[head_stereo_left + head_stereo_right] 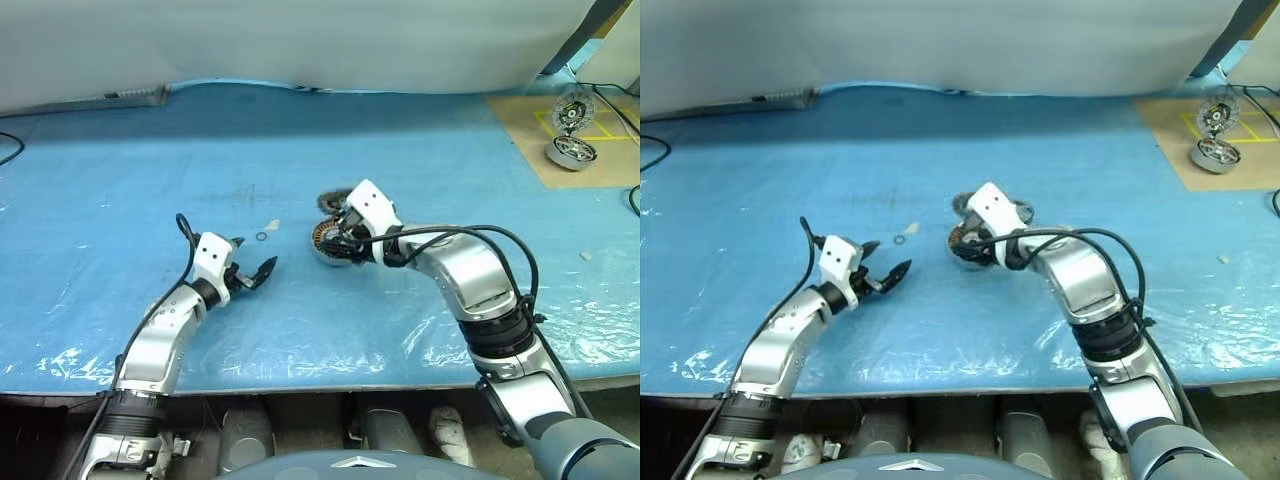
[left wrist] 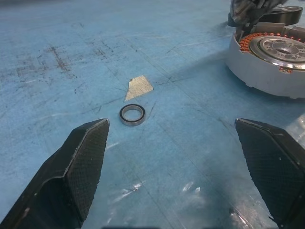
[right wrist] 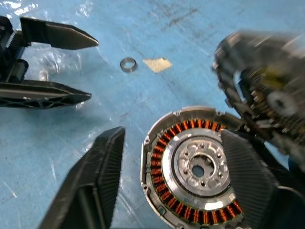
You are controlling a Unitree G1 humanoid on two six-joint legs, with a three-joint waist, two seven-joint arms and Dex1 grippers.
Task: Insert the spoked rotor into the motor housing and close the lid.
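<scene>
right end effector fingers apart, empty, over motor housing: copper windings ringing silver centre.

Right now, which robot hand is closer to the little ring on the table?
Left. The left end effector points at the ring, which lies just past its open fingers. The right end effector is farther off, over the housing.

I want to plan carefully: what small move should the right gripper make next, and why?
Probably shift the open right gripper off the motor housing toward the round part beside it. The housing's copper windings lie uncovered, so nothing is inserted yet. Whether that part is rotor or lid, I cannot tell.
</scene>
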